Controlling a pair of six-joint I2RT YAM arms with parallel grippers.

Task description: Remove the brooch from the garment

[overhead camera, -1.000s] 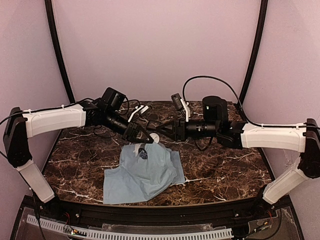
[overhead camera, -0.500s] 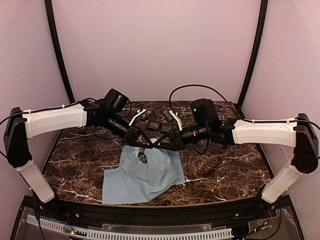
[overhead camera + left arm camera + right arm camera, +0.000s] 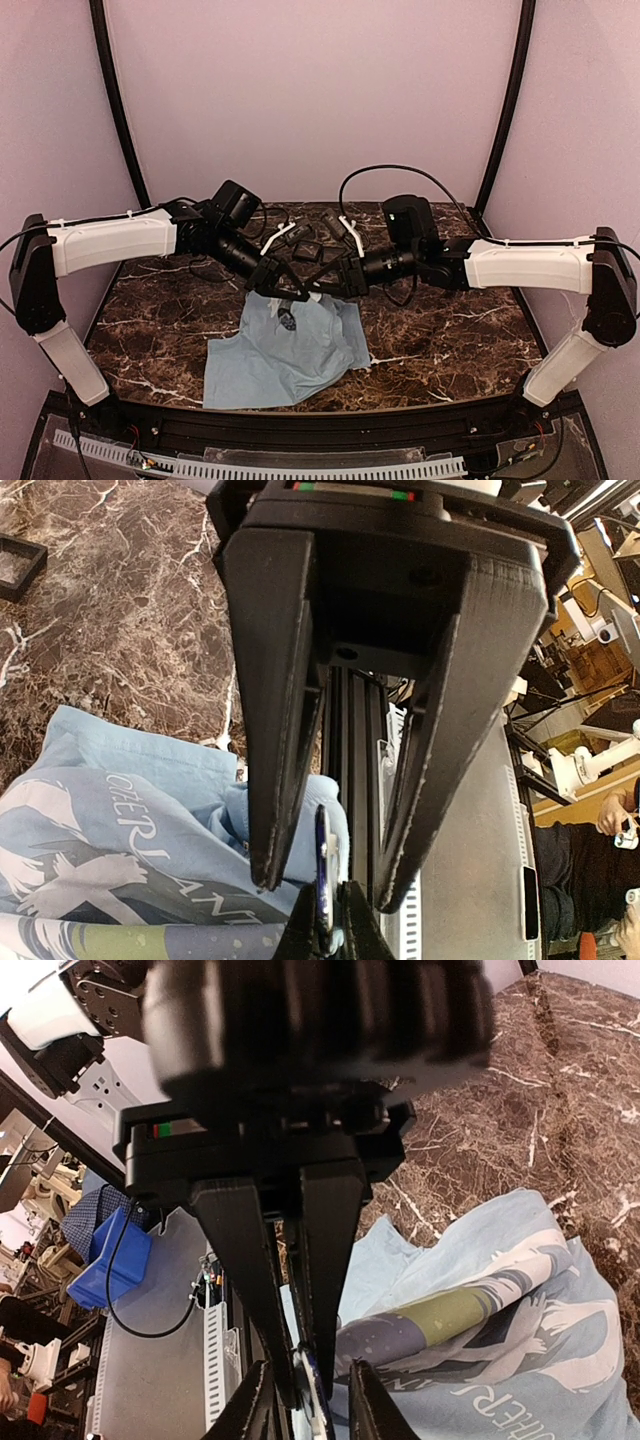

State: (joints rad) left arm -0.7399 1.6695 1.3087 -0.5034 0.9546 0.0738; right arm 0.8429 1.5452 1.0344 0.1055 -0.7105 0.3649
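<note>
Brooch [image 3: 322, 865]: a dark disc seen edge-on with a blue sheen, low in the centre of the left wrist view. It stands upright against a raised fold of the shirt.
Left pincer [image 3: 326, 910]: closed on the brooch. Its two tips rise from the bottom edge of its own view and press the disc's lower part from either side.
Right pincer [image 3: 312, 1375]: open. In the left wrist view its long black fingers come down from the top of the frame, one on each side of the brooch and the fold, with gaps showing. In its own view its tips at the bottom flank the left pincer's nearly joined fingers.
Shirt [image 3: 285, 355]: light blue, printed with pale lettering and a white figure. Its upper edge is bunched up at the pincers in the centre of the top view, and the rest lies spread toward the lower left.
Surface [image 3: 450, 330]: dark brown marble with white veins.
Tray [image 3: 18, 565]: small, black and square, at the upper left of the left wrist view, apart from the shirt.
</note>
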